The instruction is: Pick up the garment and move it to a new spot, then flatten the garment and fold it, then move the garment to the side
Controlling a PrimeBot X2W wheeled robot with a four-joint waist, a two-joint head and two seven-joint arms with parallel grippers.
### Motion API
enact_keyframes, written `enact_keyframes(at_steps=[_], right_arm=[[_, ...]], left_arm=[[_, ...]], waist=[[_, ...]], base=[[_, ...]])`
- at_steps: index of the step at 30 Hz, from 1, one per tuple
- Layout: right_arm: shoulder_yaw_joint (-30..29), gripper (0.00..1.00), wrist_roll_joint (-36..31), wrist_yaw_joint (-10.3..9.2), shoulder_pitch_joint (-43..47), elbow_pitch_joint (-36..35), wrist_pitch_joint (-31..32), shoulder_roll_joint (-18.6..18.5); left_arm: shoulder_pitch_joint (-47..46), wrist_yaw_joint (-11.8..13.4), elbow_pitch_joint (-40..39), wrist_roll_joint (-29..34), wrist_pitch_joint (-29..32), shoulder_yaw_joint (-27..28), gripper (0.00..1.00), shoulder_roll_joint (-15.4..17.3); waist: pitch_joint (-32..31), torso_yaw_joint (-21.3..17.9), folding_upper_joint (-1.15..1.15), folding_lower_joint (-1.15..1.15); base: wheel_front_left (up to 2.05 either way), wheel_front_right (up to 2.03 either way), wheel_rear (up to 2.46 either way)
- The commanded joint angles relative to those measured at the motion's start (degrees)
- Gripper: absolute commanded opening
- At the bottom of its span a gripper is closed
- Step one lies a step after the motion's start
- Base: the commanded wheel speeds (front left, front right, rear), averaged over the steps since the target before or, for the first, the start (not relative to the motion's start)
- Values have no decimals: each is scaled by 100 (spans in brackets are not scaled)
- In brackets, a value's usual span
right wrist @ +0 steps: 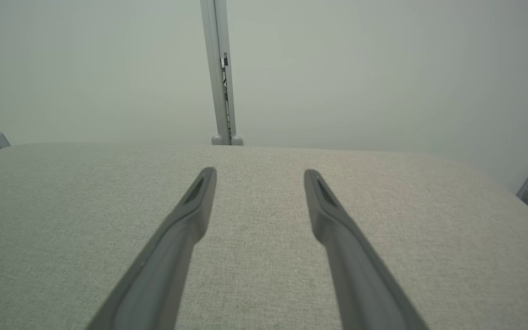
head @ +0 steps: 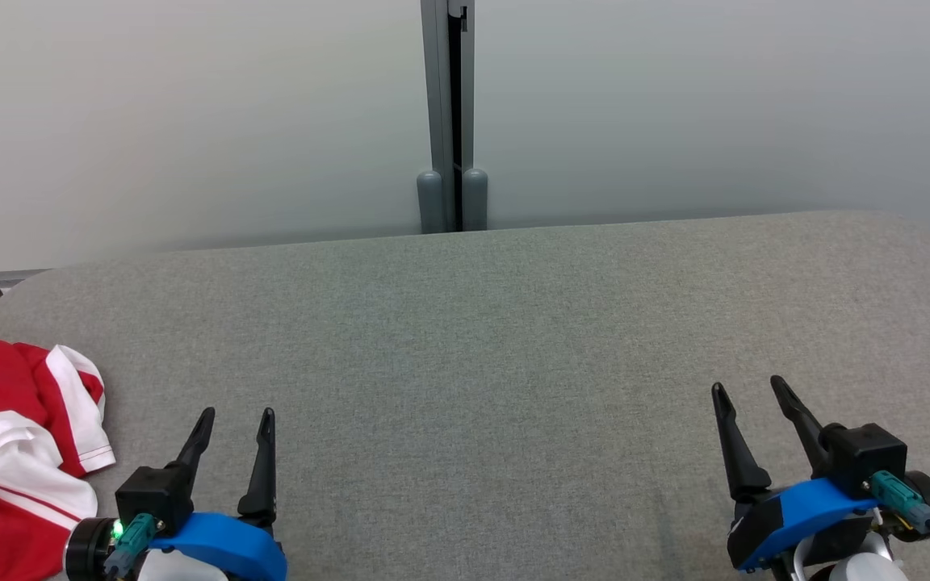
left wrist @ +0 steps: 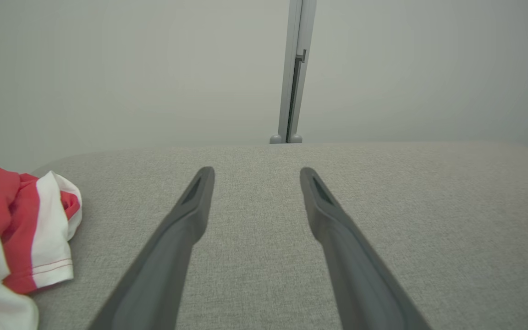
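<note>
A crumpled red and white garment (head: 5, 452) lies bunched at the near left edge of the grey fabric table (head: 497, 339); its sleeve end is also at the left of the left wrist view as the garment (left wrist: 30, 233). My left gripper (head: 237, 415) hovers open just right of it, apart from the cloth, with nothing between its fingers (left wrist: 190, 215). Far to the right, my right gripper (head: 747, 389) is open over bare fabric, its fingers (right wrist: 195, 206) empty.
A pale wall rises behind the table, with a grey vertical post (head: 449, 121) at its middle. The table's rounded far corners (head: 917, 234) mark its back edge. Grey fabric stretches between the two grippers.
</note>
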Motion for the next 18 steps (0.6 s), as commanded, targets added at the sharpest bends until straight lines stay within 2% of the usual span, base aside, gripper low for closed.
enact_keyframes(at_steps=[1,11,18], right_arm=[[-16,100,27,2,-27,8,-40,12],[-34,100,30,2,-5,-2,-63,25],[-3,100,53,2,-14,-113,-45,27]], left_arm=[[-80,14,11,-20,-26,19,100,3],[-94,40,31,-19,-26,-5,100,20],[-173,71,64,-55,-26,12,100,30]], waist=[[1,4,0,0],[7,38,0,0],[40,380,0,0]], base=[[0,0,0],[0,0,0],[0,0,0]])
